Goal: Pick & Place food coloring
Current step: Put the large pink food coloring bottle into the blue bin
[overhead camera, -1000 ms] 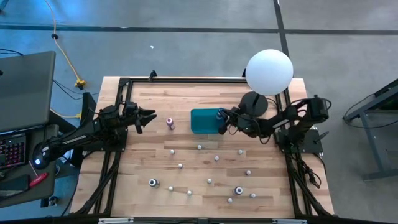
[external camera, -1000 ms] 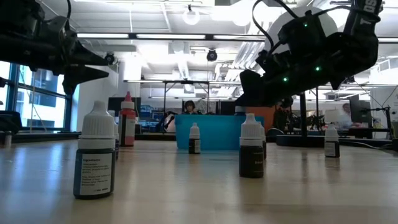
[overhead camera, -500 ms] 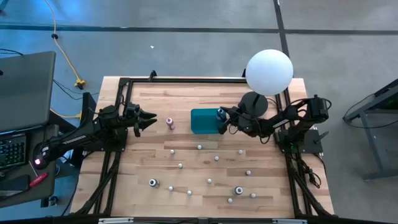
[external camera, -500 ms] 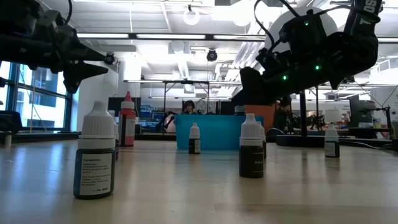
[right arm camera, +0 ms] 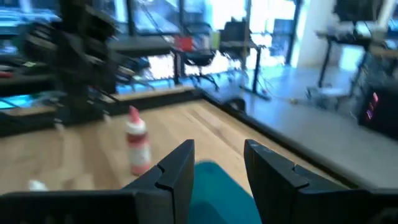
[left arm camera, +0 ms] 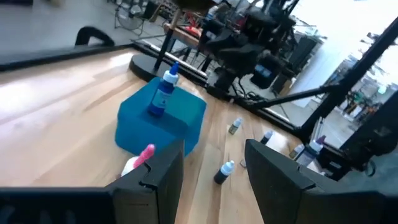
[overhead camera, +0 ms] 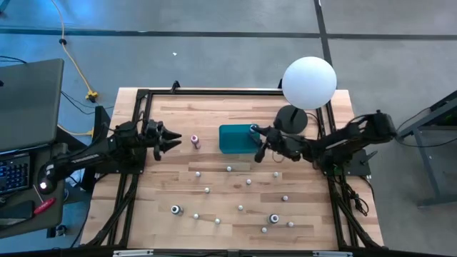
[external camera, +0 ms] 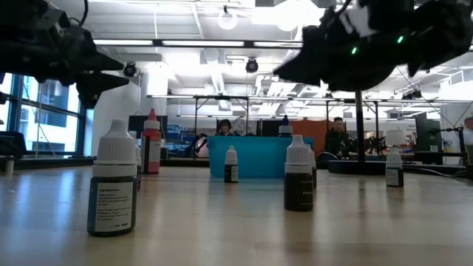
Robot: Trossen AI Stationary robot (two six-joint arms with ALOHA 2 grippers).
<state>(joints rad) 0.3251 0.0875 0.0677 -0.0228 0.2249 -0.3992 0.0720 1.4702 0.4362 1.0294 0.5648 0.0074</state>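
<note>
Care now falls on the left gripper (overhead camera: 169, 137): fingers spread, empty, it faces the pink bottle (overhead camera: 194, 141) standing just beside the teal box (overhead camera: 235, 138). Close low on the body, not the cap. Right gripper (overhead camera: 258, 146), fingers parted and empty, hovers by the box, where a blue bottle (left arm camera: 163, 93) stands inside

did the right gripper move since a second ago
Yes. In the low view the right gripper has risen near the teal box's right edge, leaving a blue bottle there.

I get even overhead light, soft shadows; ceiling lights (external camera: 222, 43) glare in low view, right wrist view blurred, windows (right arm camera: 249, 25) blown out.
</note>
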